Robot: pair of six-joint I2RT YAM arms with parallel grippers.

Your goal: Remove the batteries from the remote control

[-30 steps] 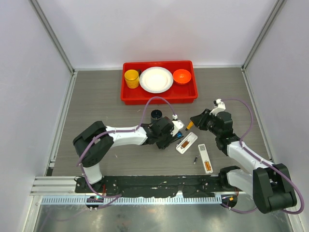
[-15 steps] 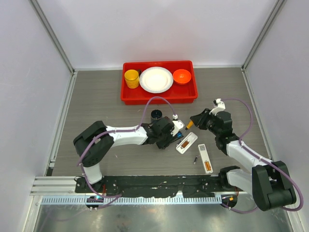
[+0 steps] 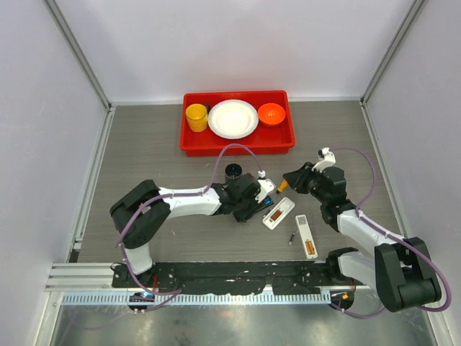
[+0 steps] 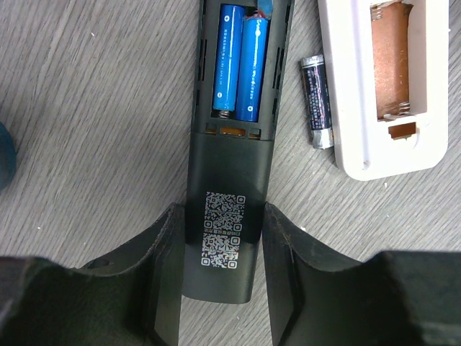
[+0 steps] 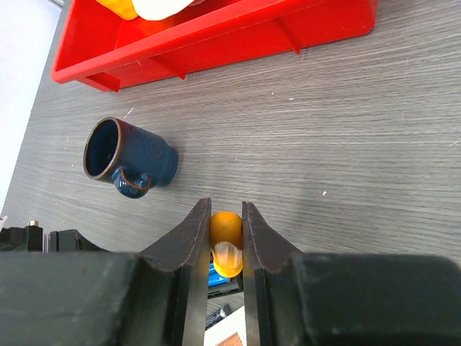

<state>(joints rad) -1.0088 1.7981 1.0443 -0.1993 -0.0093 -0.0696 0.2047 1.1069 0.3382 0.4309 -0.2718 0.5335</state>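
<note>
Two blue batteries (image 4: 240,61) sit side by side in the open bay of the black remote (image 4: 229,173), mid-bench (image 4: 86,108). The left gripper (image 4: 223,223) clamps the remote's tail. A grey battery (image 4: 317,101) lies loose between it and the white remote (image 4: 382,144). The right gripper (image 5: 225,216) is closed narrow on the screwdriver (image 5: 225,232), by its orange handle.

We find the black remote (image 4: 229,166) hemmed in: blue mug (image 3: 233,172) near its far side, loose battery (image 4: 317,101) and white remote (image 4: 374,160) just beside it. Bare bench (image 3: 151,151) opens leftward; the red tray (image 3: 238,150) walls the back.
</note>
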